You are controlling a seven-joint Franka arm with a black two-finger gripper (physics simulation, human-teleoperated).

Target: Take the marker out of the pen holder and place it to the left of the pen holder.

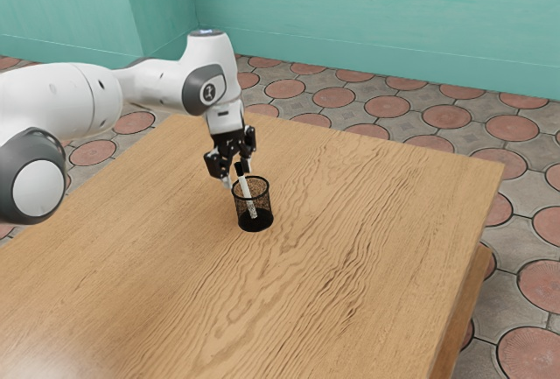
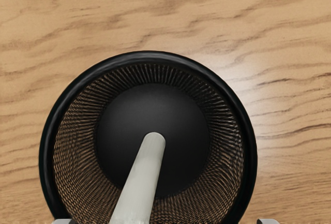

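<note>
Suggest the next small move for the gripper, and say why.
I'd probably close the gripper gently now, before any lift. It stands open with its two sides either side of the marker's black upper end, which rises above the rim of the mesh pen holder, so there seems to be enough to grasp.

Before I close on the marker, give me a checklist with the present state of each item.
1. Black mesh pen holder upright on the brown wooden table: ok.
2. White marker with black upper end inside the holder: ok, leaning.
3. Black two-finger gripper open: ok.
4. Marker's upper part between the jaws: ok.
5. Marker gripped: not ok, jaws apart.
6. Jaws low enough for a firm grip: cannot tell.
</note>
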